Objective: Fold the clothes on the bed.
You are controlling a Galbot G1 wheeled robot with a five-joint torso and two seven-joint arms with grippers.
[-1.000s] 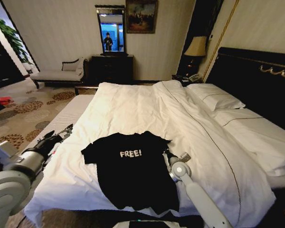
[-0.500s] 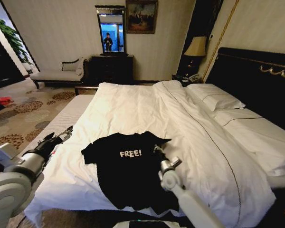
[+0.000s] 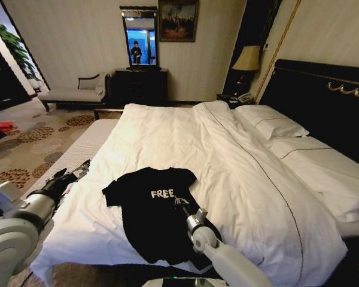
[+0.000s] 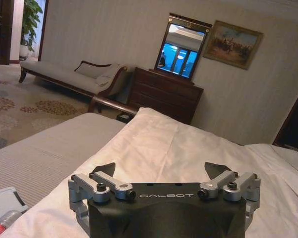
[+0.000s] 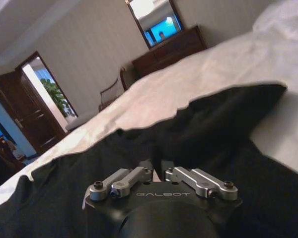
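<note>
The black T-shirt (image 3: 145,218) with white "FREE" lettering lies near the foot of the white bed (image 3: 185,134). Its right sleeve is drawn over onto the chest, hiding the end of the lettering. My right gripper (image 3: 180,201) sits on the shirt's middle, shut on a pinch of the black fabric (image 5: 213,129); in the right wrist view its fingers (image 5: 150,167) stand pressed together. My left gripper (image 3: 76,171) hovers at the bed's left edge, apart from the shirt. The left wrist view shows this left gripper (image 4: 161,171) open over the duvet, holding nothing.
Pillows (image 3: 269,122) and a dark headboard (image 3: 323,98) are at the far right. A chaise bench (image 3: 72,94), a dresser (image 3: 140,84) with a mirror and a bedside lamp (image 3: 246,60) stand along the back wall. Patterned carpet (image 3: 24,143) lies left of the bed.
My right gripper has moved left across the shirt, pulling the right sleeve in over the chest and covering the "!". The left arm has hardly moved.
</note>
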